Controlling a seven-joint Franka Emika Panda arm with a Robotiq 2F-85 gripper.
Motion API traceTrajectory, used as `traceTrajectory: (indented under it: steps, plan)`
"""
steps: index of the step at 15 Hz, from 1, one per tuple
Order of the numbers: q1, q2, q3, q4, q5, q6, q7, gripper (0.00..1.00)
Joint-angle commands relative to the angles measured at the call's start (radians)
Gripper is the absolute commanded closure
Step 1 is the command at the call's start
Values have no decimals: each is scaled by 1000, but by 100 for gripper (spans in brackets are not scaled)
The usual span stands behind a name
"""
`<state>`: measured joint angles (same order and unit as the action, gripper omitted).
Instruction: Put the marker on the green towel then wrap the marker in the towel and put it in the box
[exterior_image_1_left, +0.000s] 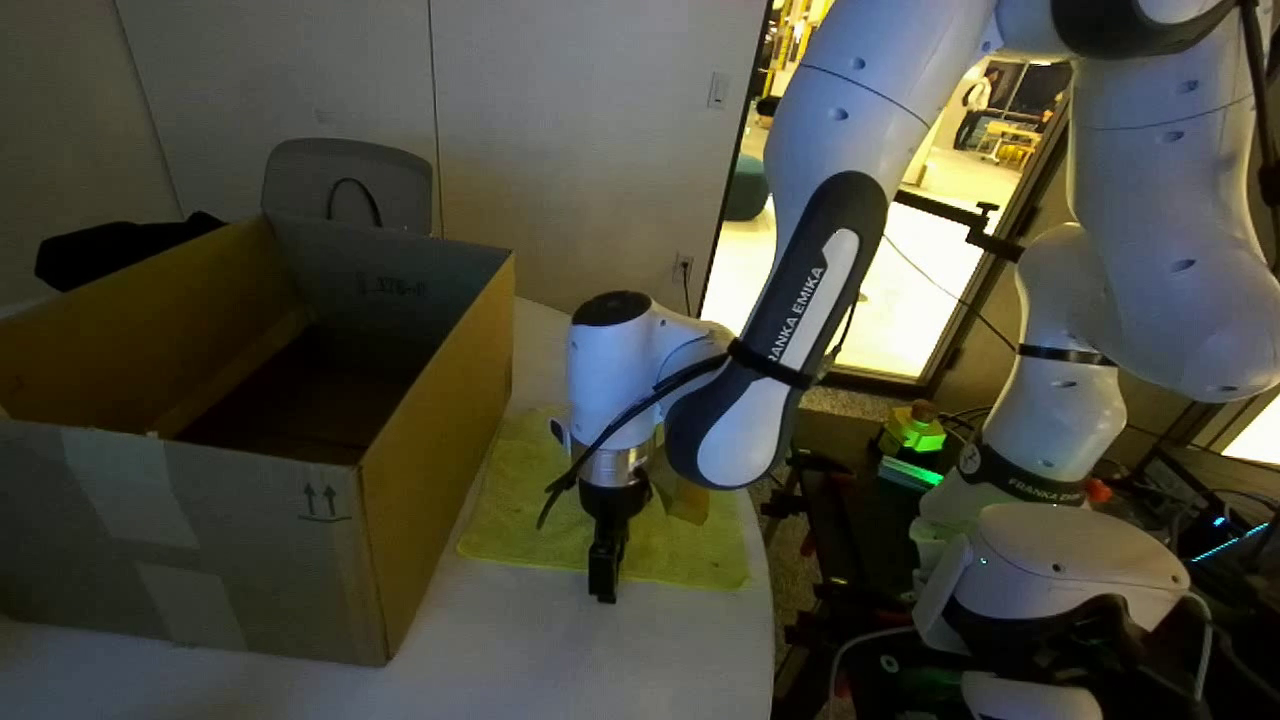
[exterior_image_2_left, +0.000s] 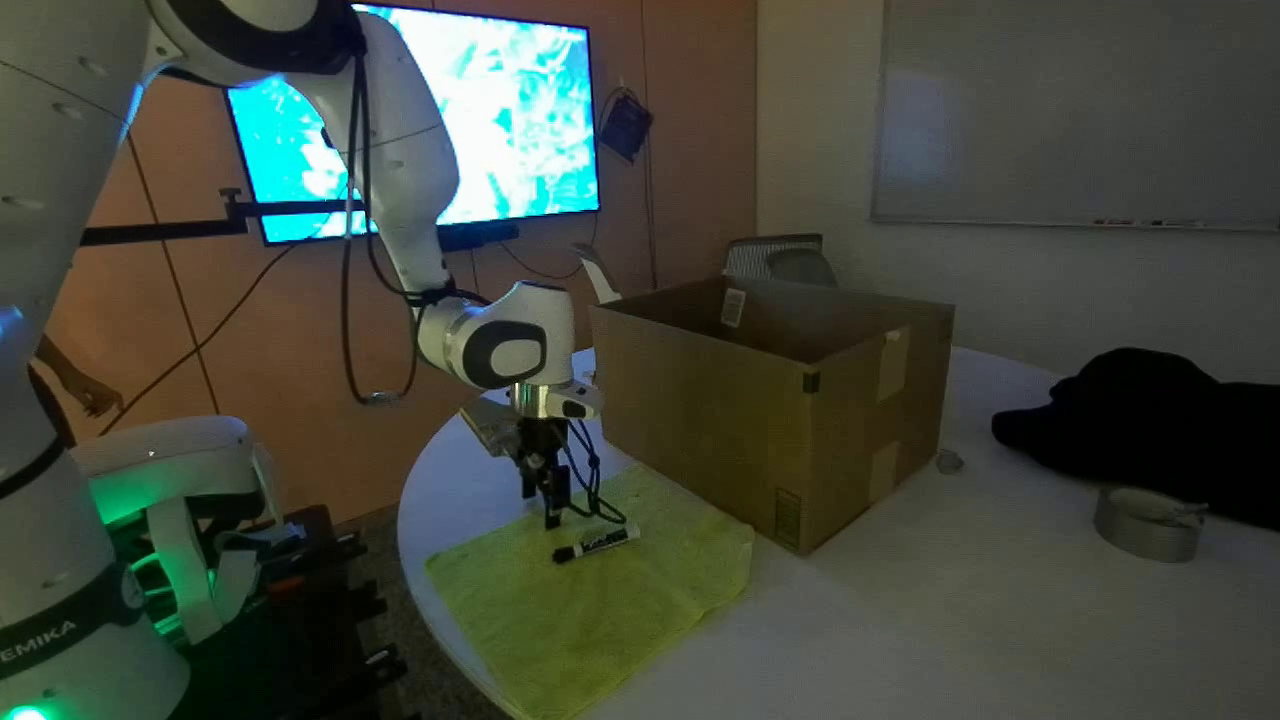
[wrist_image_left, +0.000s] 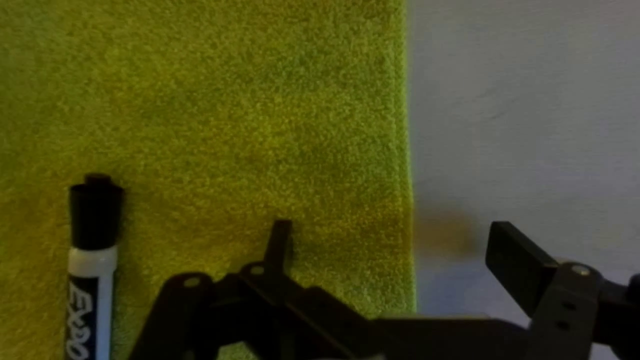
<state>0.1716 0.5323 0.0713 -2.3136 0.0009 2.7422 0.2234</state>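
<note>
The green towel (exterior_image_1_left: 525, 530) lies flat on the table beside the box, and it also shows in an exterior view (exterior_image_2_left: 600, 620) and in the wrist view (wrist_image_left: 225, 125). The marker (exterior_image_2_left: 597, 545), white with a black cap and black label, lies on the towel. It shows at the lower left of the wrist view (wrist_image_left: 93, 270). The brown cardboard box (exterior_image_1_left: 440, 455) stands open-topped next to the towel, also in an exterior view (exterior_image_2_left: 700, 420). My gripper (wrist_image_left: 390, 230) is open and empty, pointing down, its fingers either side of the towel's edge. It shows low in both exterior views (exterior_image_1_left: 604, 585) (exterior_image_2_left: 542, 507).
The round white table (exterior_image_2_left: 1000, 620) bears everything; its edge runs close to the towel. A black cloth (exterior_image_2_left: 1130, 430) and a grey tape roll (exterior_image_2_left: 1147, 527) lie beyond the box. A grey chair (exterior_image_1_left: 347, 180) stands behind the box.
</note>
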Motion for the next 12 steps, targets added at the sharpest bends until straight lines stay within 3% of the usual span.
traceTrajectory:
  steps: [1, 2, 3, 12]
  plan:
    - [-67, 26, 58, 15, 68, 16, -96, 0]
    - [-78, 28, 66, 16, 78, 14, -113, 7]
    - [-89, 28, 73, 16, 86, 11, -128, 25]
    - [-85, -15, 98, 5, 97, -16, -163, 95]
